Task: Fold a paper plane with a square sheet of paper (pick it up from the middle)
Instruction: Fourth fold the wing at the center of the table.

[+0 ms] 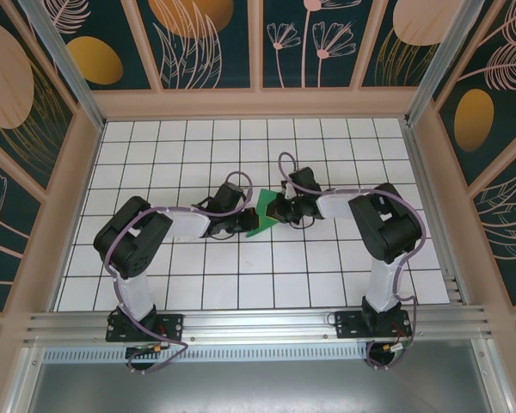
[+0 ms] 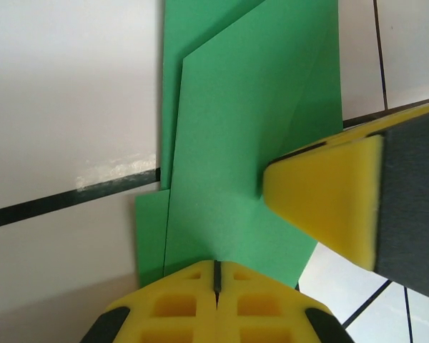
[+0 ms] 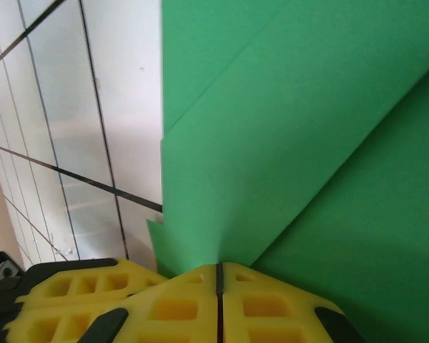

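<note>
While both arms reach inward, the left gripper (image 2: 217,284) has its yellow foam fingers pressed fully together, with only a thin dark seam between them. They are pinched on one edge of the thin bright-green folded sheet of paper (image 2: 229,143).

- Left wrist view: the sheet runs up and away from the fingers. It is layered, with one diagonal crease and a narrower under-layer showing along its left side.
- A yellow finger (image 2: 329,207) of the other arm touches the sheet's right side.

The right gripper (image 3: 218,280) is likewise closed tight, jaws meeting on the same green sheet.

- Right wrist view: two overlapping green layers fan out above the fingers, with a straight fold line slanting to the upper right.

From the top view, the two grippers meet tip to tip with the paper (image 1: 260,212) between them, tilted up rather than flat. I cannot tell whether its lower edge touches the surface.

The paper sits about mid-way across the white black-gridded table (image 1: 327,275), well apart from every edge and corner.
</note>
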Controlling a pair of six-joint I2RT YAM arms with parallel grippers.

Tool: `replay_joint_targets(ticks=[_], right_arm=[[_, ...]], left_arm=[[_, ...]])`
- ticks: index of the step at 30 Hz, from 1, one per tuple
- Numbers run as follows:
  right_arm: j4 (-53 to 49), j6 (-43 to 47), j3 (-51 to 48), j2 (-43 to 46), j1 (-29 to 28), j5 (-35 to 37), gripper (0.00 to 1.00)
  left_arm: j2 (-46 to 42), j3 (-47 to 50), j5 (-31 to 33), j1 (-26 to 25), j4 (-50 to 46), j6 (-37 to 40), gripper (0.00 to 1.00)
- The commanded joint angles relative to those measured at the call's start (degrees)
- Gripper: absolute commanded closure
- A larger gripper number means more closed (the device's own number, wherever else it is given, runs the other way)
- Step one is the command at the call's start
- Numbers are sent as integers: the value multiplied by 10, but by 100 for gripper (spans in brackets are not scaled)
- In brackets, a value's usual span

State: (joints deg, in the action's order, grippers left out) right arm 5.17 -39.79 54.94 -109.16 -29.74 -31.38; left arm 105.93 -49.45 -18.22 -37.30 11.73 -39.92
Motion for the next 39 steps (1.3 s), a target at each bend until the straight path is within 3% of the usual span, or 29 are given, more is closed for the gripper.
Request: replay_joint_targets(ticks=[1, 11, 17, 27, 39], right_arm=[[9, -8, -4, -19, -4, -1, 90], [2, -4, -6, -29, -4, 12, 90], [0, -3, -5, -32, -4, 12, 90], [-6, -2, -3, -43, -4, 14, 91], [-13, -1, 6, -47, -4, 13, 90]], left_arm=[[-18, 21, -17, -1, -54, 3, 95], [-73, 54, -61, -1, -24, -22, 80], [-60, 66, -71, -1, -19, -31, 80], [-54, 65, -21, -1, -57, -29, 81], [-37, 72, -18, -1, -81, -24, 83]])
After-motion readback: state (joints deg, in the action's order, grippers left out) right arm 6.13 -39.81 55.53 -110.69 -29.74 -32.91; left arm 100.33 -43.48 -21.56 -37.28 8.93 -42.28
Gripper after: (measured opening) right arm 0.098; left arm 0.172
